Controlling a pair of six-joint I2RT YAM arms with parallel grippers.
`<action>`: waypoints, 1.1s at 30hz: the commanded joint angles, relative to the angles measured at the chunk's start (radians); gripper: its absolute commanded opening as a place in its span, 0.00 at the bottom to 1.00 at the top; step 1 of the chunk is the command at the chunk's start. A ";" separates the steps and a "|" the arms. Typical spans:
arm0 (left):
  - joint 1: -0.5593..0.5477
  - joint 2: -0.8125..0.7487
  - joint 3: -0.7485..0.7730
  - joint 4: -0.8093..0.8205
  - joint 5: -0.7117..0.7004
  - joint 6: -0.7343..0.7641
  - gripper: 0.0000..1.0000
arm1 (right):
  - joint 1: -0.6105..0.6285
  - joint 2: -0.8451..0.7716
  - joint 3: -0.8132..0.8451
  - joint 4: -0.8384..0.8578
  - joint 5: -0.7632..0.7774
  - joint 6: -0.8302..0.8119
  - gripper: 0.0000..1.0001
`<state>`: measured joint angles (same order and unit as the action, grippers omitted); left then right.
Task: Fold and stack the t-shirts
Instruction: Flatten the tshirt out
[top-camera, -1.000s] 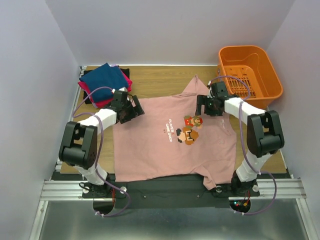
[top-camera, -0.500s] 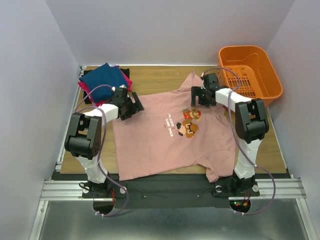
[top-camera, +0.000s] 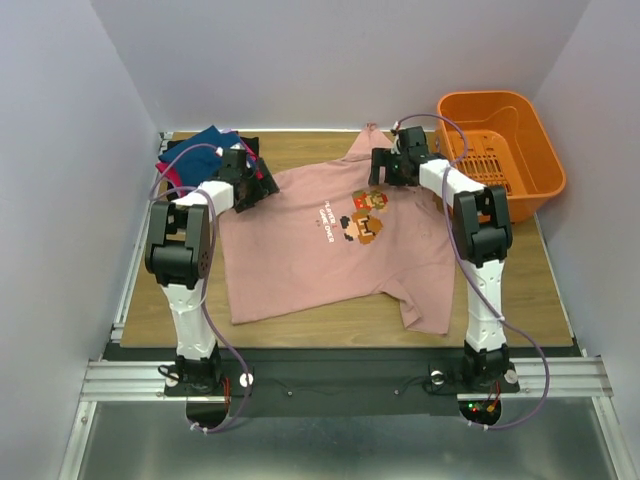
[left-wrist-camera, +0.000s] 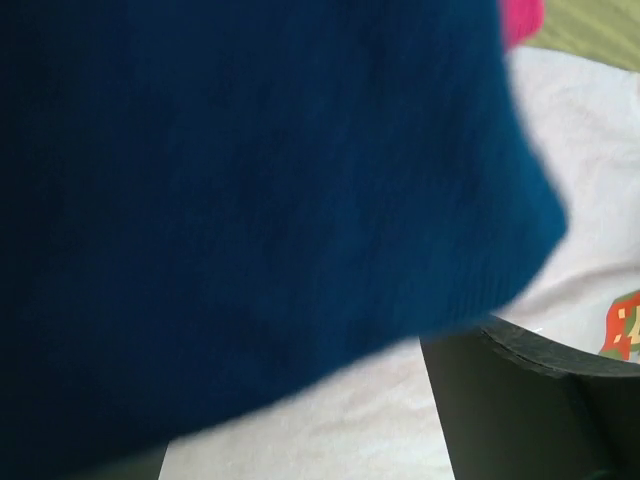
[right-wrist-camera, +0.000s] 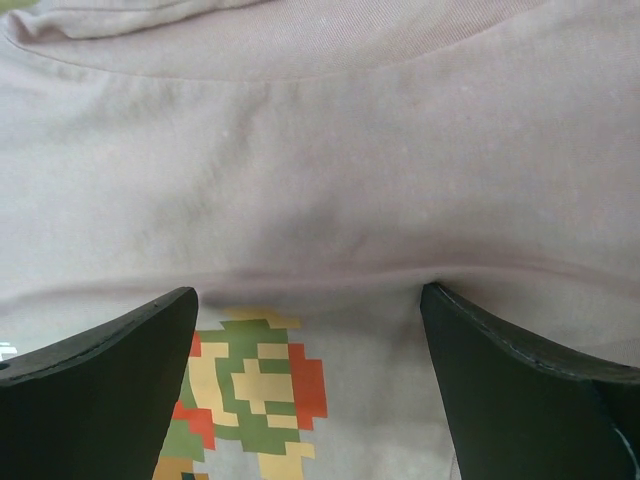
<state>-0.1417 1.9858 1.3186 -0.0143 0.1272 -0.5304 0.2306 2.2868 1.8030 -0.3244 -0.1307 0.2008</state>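
Lying spread, the pink t-shirt (top-camera: 300, 260) seemingly reads "GAME OVER".

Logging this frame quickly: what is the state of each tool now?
Left tool: open.
Right tool: open, at the pink t-shirt.

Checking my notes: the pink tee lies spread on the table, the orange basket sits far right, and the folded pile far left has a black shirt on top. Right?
Not quite: the top external view shows a navy-blue shirt on top of the folded pile, not black. The pink tee does lie spread on the table, and the orange basket sits far right.
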 joint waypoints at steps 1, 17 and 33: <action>0.007 0.048 0.108 -0.055 0.015 0.067 0.99 | 0.007 0.071 0.056 -0.053 -0.063 0.017 1.00; -0.125 -0.545 -0.263 -0.335 -0.424 -0.106 0.99 | 0.009 -0.268 -0.031 -0.053 -0.136 0.012 1.00; -0.308 -0.998 -0.670 -0.783 -0.488 -0.788 0.99 | 0.009 -0.446 -0.307 -0.045 -0.147 0.054 1.00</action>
<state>-0.4435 1.0554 0.6930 -0.6952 -0.3733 -1.1339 0.2306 1.8648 1.4952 -0.3939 -0.2665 0.2394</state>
